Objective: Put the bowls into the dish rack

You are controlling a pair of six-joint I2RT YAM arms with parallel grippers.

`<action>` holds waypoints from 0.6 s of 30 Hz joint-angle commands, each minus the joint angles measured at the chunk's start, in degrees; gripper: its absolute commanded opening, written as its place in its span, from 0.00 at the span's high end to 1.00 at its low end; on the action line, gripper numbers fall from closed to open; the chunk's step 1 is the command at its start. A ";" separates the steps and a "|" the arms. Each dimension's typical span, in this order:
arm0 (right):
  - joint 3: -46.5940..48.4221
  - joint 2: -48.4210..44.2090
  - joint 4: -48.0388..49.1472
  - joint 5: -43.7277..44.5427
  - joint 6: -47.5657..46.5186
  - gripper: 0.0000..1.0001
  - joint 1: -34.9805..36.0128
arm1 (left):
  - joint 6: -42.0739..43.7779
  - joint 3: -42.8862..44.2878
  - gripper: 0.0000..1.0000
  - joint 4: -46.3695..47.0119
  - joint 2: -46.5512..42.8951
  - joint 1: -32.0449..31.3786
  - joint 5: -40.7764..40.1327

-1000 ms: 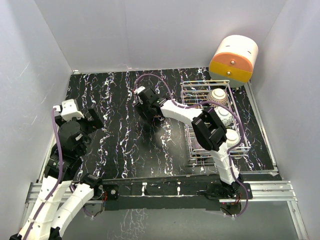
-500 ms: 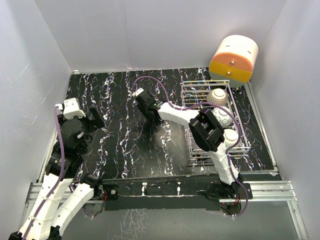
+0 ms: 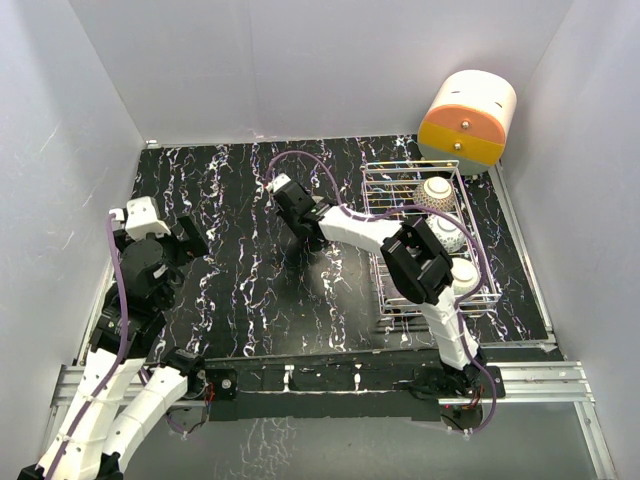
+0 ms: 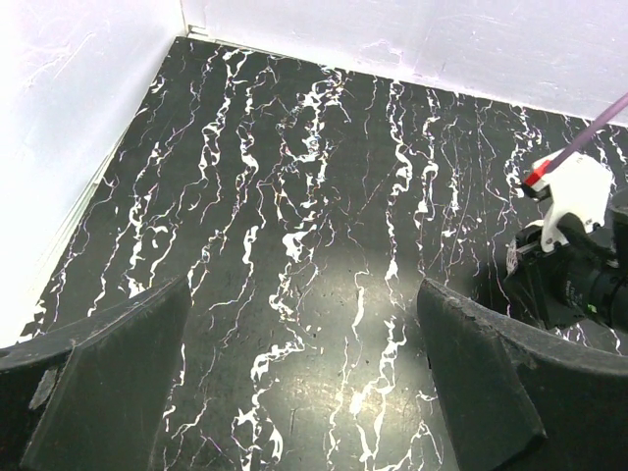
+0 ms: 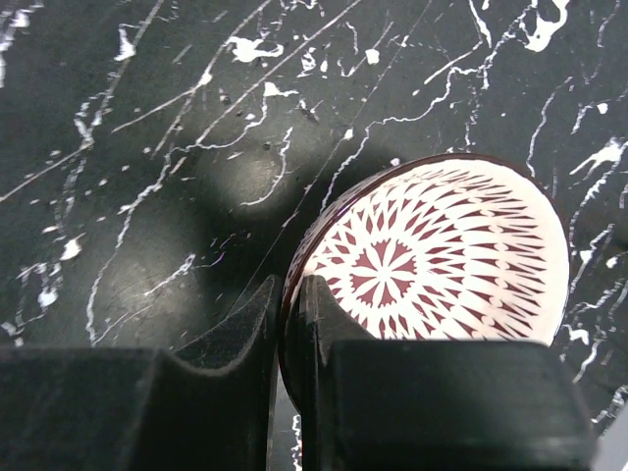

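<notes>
While the left pincer (image 4: pixel 304 392) is held open and empty over the counter (image 4: pixel 324 196), the right pincer (image 5: pixel 289 294) is recorded clamped on the rim of the red-patterned bowl (image 5: pixel 432 255). It has shifted slightly farther out than a second ago. A lift is judged begun. The bowl remains well apart from the dish rack (image 3: pixel 400 170), where three other bowls (image 3: pixel 436 190) sit.

Black surface (image 3: pixel 240 290) with white streaks. White walls (image 3: pixel 300 60) around. Orange-and-cream round box (image 3: pixel 467 118) at far right corner.
</notes>
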 commanded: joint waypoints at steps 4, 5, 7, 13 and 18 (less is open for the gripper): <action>-12.35 -15.27 16.91 -22.05 12.06 0.92 -3.05 | 0.79 0.77 0.03 0.04 -0.52 -0.28 -0.48; -15.03 -17.49 20.64 -25.27 13.94 0.92 -4.03 | 0.84 0.80 0.03 0.16 -0.48 -0.26 -0.46; -18.92 -21.36 26.08 -30.79 18.12 0.92 -5.62 | 0.79 0.85 0.03 0.22 -0.55 -0.26 -0.37; -28.66 -33.10 39.57 -39.97 28.17 0.92 -9.42 | 0.45 0.92 0.03 0.09 -0.48 -0.26 0.15; -37.84 -42.55 51.83 -42.75 37.27 0.92 -15.12 | 0.33 1.00 0.03 0.56 -0.46 -0.30 0.75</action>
